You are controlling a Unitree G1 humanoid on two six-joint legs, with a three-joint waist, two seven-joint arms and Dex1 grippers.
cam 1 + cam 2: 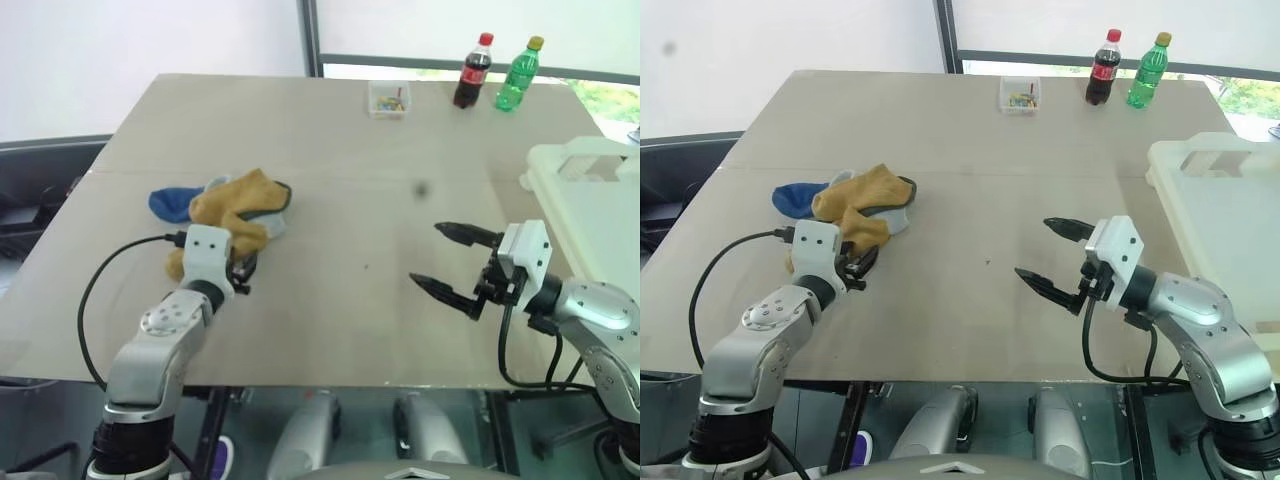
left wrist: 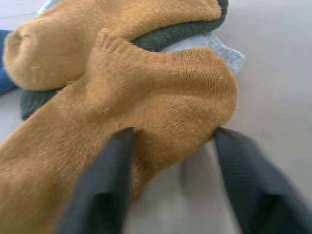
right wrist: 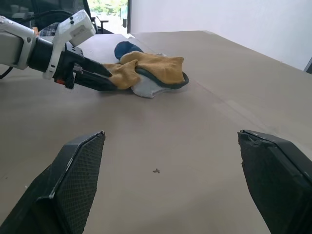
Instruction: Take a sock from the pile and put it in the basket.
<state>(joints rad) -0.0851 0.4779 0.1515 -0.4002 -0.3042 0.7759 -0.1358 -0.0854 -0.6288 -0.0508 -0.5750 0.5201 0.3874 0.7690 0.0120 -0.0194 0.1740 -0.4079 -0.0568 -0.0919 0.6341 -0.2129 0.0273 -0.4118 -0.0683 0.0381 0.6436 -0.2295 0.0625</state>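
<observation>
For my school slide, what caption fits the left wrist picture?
The left gripper has its black fingers on either side of a mustard sock on the pile.

Plain tan table (image 1: 330,150), seam running across it. Near table's far edge, small clear box (image 1: 388,99) with coloured bits inside. Just beside box, toward the window side, dark cola bottle (image 1: 473,71) with red cap, upright. Next to cola, green bottle (image 1: 517,74) with yellow cap, also upright, the two close but apart. Small dark speck (image 1: 420,189) on table, mid-surface. Behind table, white wall and dark window frame (image 1: 309,37).
</observation>
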